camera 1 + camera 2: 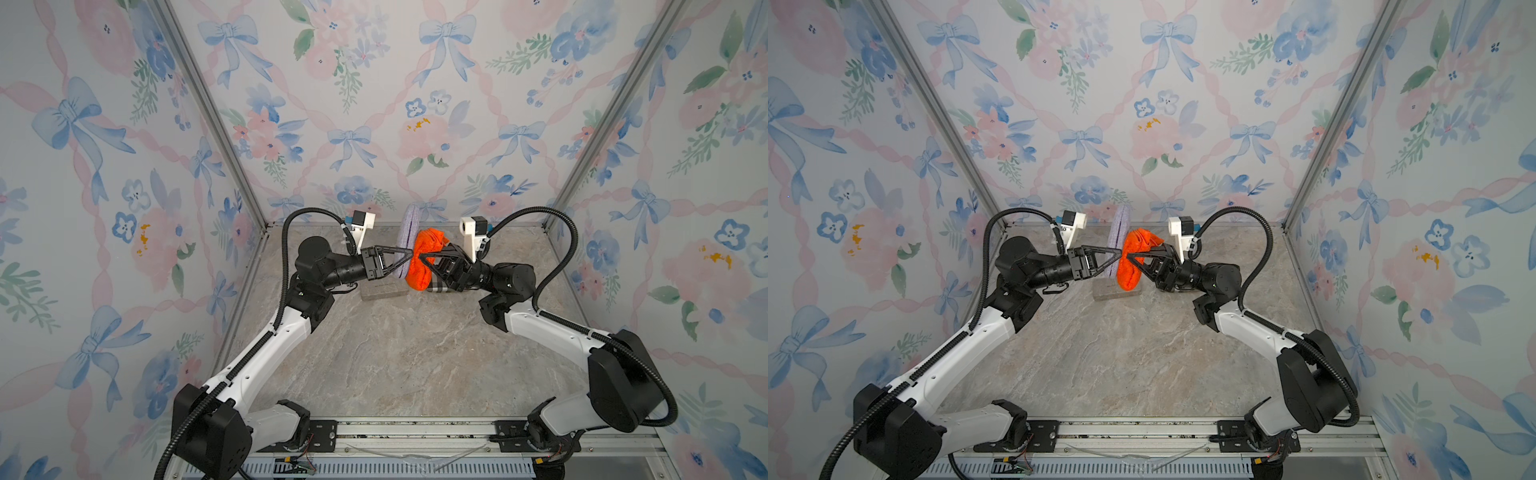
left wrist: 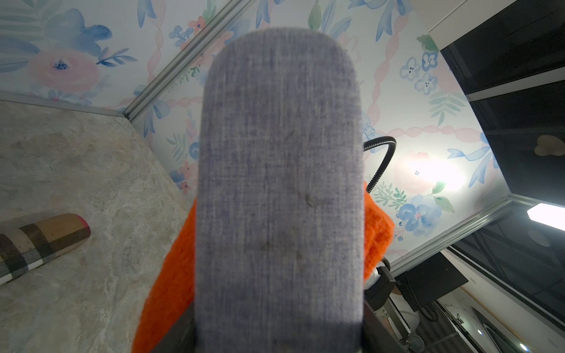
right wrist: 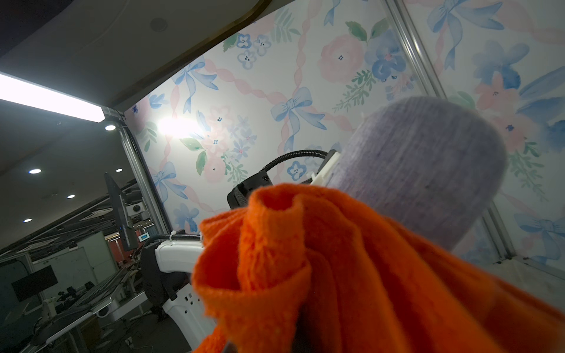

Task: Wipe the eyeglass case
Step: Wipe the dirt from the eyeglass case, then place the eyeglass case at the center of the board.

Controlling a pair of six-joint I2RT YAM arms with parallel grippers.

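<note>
1. The left gripper (image 1: 401,260) grasps a grey-lilac, fabric-covered, round-ended eyeglass case (image 1: 408,222), held upright above the marble-patterned desk (image 1: 415,353) near its far edge. The lower end of the eyeglass case shows below the gripper fingers, beside the cloth, in both top views.
2. In the left wrist view the eyeglass case (image 2: 279,183) fills the middle of the picture and is blurred. Only dark slivers of the fingers show at its lower edges.
3. The right gripper (image 1: 424,258) is clenched on a fluffy orange cloth (image 1: 424,268), which presses against the side of the eyeglass case that faces the right arm. Where the two touch is hard to make out in a top view (image 1: 1128,270).
4. In the right wrist view the orange cloth (image 3: 336,275) covers the gripper fingers entirely, and the eyeglass case (image 3: 428,171) rises behind it, soft in focus.
5. A tan, black and white plaid case (image 2: 39,241) lies on the desk, cut off by the picture's edge. From above only a small patch (image 1: 440,289) shows under the right gripper.
6. A grey rectangular block (image 1: 382,291) lies on the desk below the left gripper, its far edge hidden. What it is cannot be told.
</note>
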